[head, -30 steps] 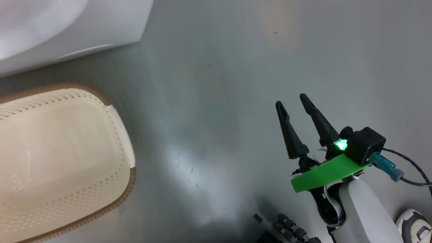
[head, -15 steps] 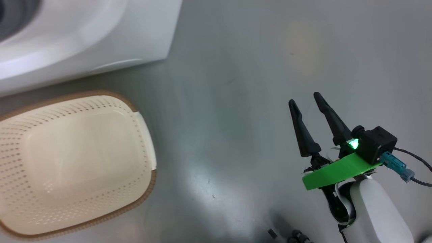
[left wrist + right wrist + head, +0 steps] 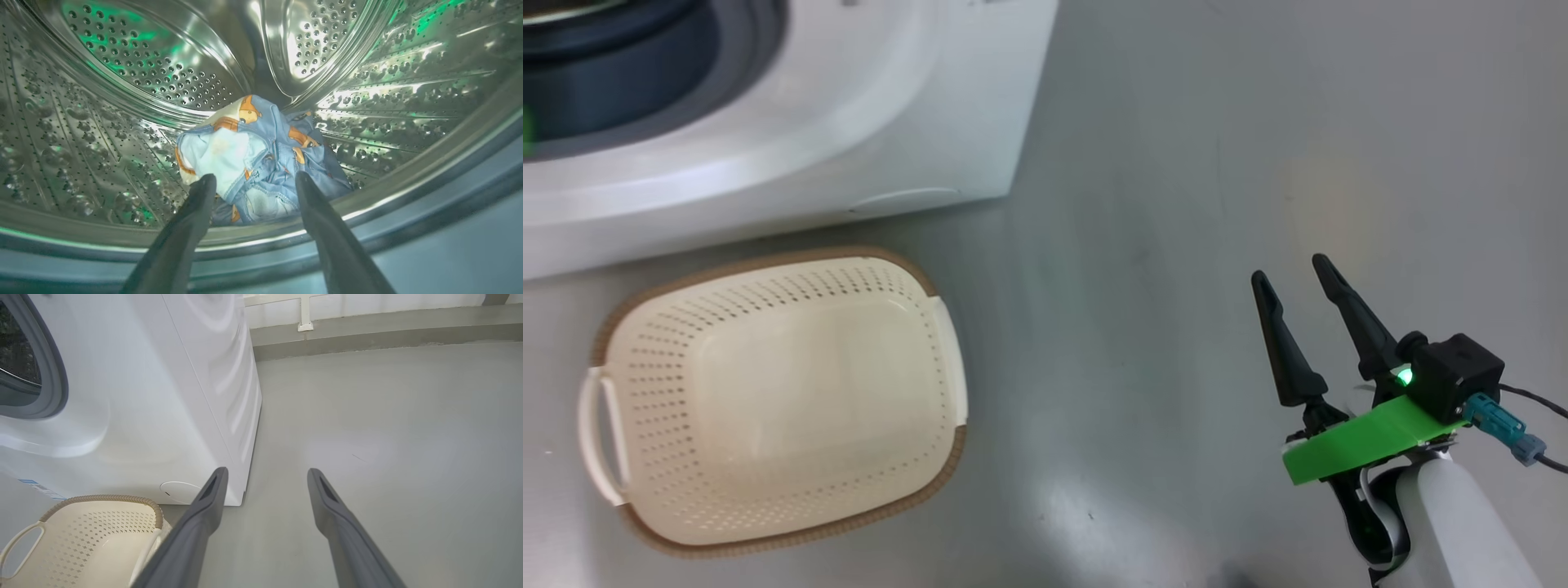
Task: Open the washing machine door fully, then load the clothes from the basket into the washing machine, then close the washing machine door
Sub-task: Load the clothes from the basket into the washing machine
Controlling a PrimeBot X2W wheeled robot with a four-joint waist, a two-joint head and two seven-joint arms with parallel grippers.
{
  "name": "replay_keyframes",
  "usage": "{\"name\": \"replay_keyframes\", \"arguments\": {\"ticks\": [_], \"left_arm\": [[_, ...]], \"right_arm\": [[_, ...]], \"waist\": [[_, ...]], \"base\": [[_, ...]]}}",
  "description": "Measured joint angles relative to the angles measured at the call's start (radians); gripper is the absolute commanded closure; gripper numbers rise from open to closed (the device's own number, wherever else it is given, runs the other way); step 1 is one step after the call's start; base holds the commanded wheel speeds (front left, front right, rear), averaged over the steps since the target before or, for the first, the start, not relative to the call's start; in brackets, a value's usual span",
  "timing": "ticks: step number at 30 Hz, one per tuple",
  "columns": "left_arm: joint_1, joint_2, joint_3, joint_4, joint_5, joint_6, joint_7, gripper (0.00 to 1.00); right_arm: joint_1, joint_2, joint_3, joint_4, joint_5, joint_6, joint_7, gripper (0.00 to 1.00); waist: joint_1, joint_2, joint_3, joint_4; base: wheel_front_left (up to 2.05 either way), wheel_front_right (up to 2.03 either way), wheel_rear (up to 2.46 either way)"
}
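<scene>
washing machine (image 3: 155, 396), basket (image 3: 94, 539), open pincer (image 3: 265, 475)

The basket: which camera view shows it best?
The head view: the basket, whole from above, with rim, both handles and bare bottom. The right wrist view catches one end with a handle. The left wrist view looks into the drum.

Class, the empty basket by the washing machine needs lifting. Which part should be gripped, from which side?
Probably the white loop handle at the basket's left end, from above: a gap separates it from the perforated wall, leaving gripping room.
</scene>
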Motion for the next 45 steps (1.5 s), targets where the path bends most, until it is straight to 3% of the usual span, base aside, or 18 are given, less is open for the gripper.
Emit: {"name": "replay_keyframes", "arguments": {"ticks": [15,22,35,45], "left_arm": [[0.344,0.023,-0.041,-0.293,-0.146,0.003,-0.014,0.0],[0.566,0.032,-0.028,-0.514,-0.187,0.077,-0.014,0.0],[0.995,0.046,0.02,-0.943,-0.255,0.27,-0.012,0.0],[1.171,-0.005,0.037,-1.051,-0.258,0.352,-0.021,0.0]], "right_arm": [[0.069,-0.002,-0.026,-0.019,-0.01,0.0,0.012,0.0],[0.109,-0.002,-0.033,-0.028,-0.016,0.0,0.021,0.0],[0.178,0.004,-0.036,-0.045,-0.016,0.0,0.037,0.0],[0.224,0.025,-0.052,-0.053,-0.018,0.0,0.039,0.0]], "waist": [[0.0,0.0,-0.125,0.065],[0.0,0.0,-0.188,0.081],[0.0,0.0,-0.322,0.097],[0.0,0.0,-0.406,0.112]], "base": [[0.0,0.0,0.0],[0.0,0.0,0.0],[0.0,0.0,0.0],[0.0,0.0,0.0]]}}
